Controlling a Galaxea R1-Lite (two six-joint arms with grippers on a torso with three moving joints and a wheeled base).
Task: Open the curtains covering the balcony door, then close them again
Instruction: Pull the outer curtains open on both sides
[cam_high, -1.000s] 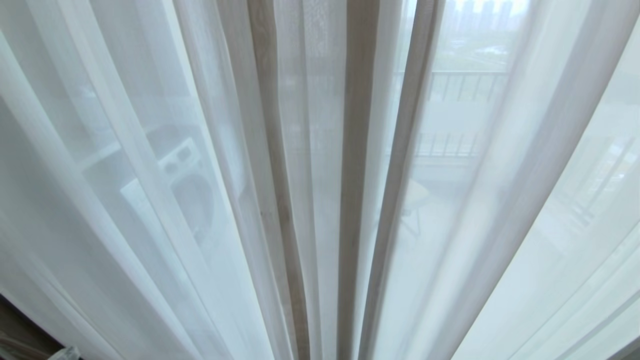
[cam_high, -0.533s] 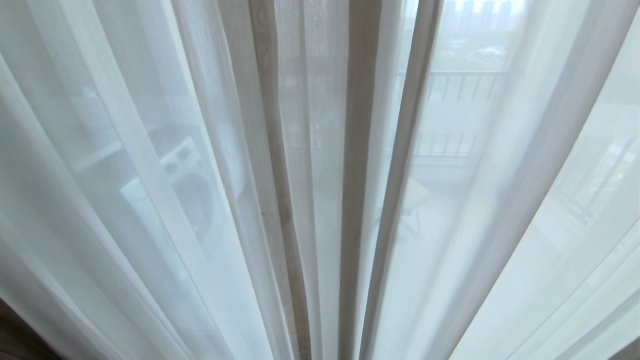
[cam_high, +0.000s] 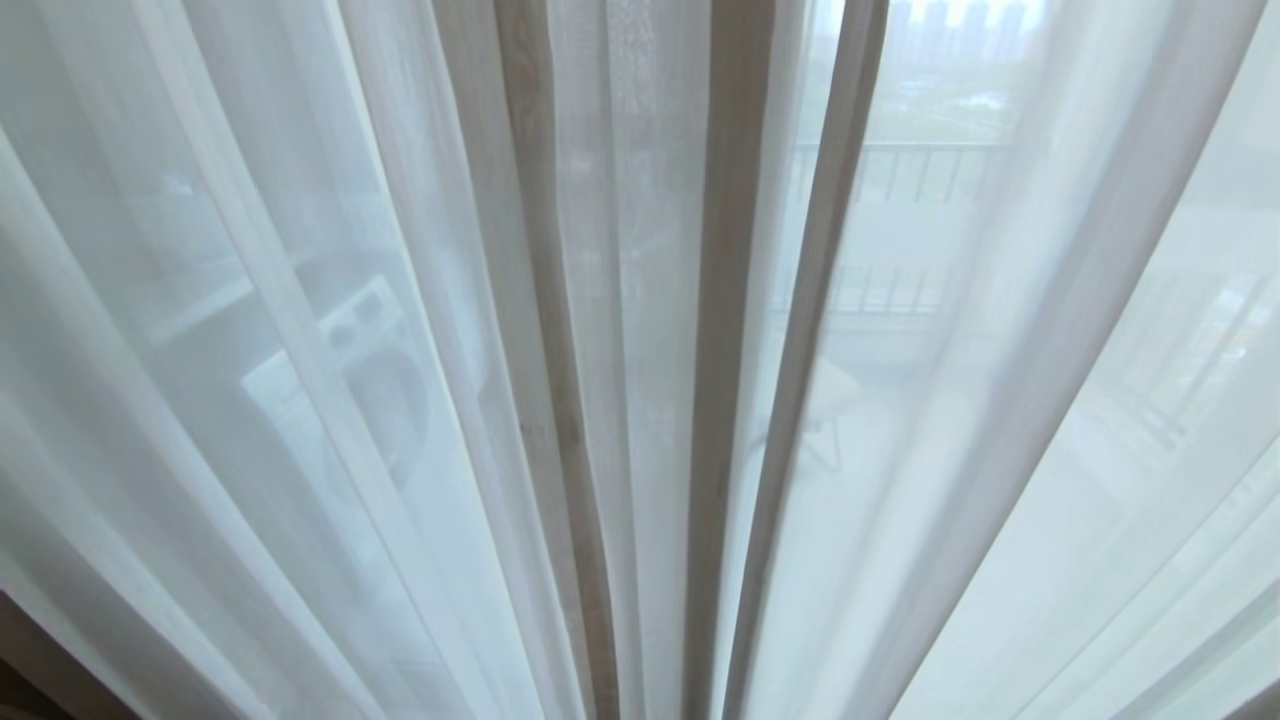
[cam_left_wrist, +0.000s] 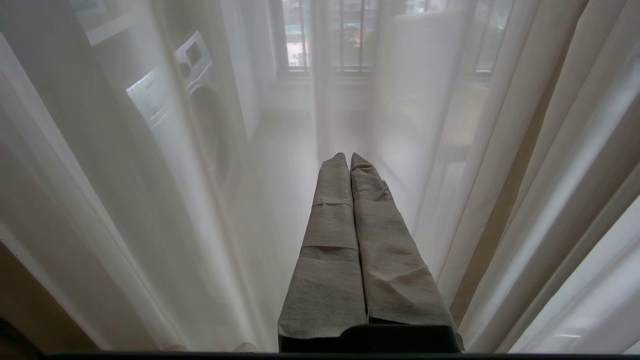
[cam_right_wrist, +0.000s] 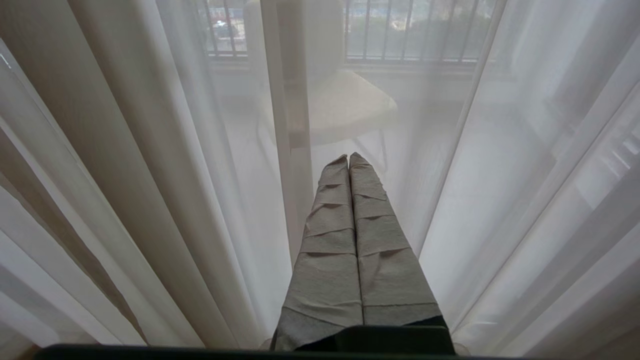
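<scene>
The curtains (cam_high: 640, 400) hang drawn across the whole head view, thin see-through cream-white fabric in long folds with darker beige folds in the middle. No arm shows in the head view. In the left wrist view my left gripper (cam_left_wrist: 349, 156) is shut and empty, its grey-wrapped fingers pointing at the curtains (cam_left_wrist: 525, 175) just short of the fabric. My right gripper (cam_right_wrist: 348, 156) is likewise shut and empty, facing the curtains (cam_right_wrist: 125, 175). The balcony door is hidden behind the fabric.
Through the sheer fabric a white washing machine (cam_high: 370, 350) shows on the left, a small pale chair (cam_right_wrist: 345, 105) in the middle and a balcony railing (cam_high: 930, 170) beyond. A strip of brown floor (cam_high: 40, 670) shows at the lower left.
A pale tip at the lower left edge of the head view has dropped out of sight. The left folds have swayed slightly.
</scene>
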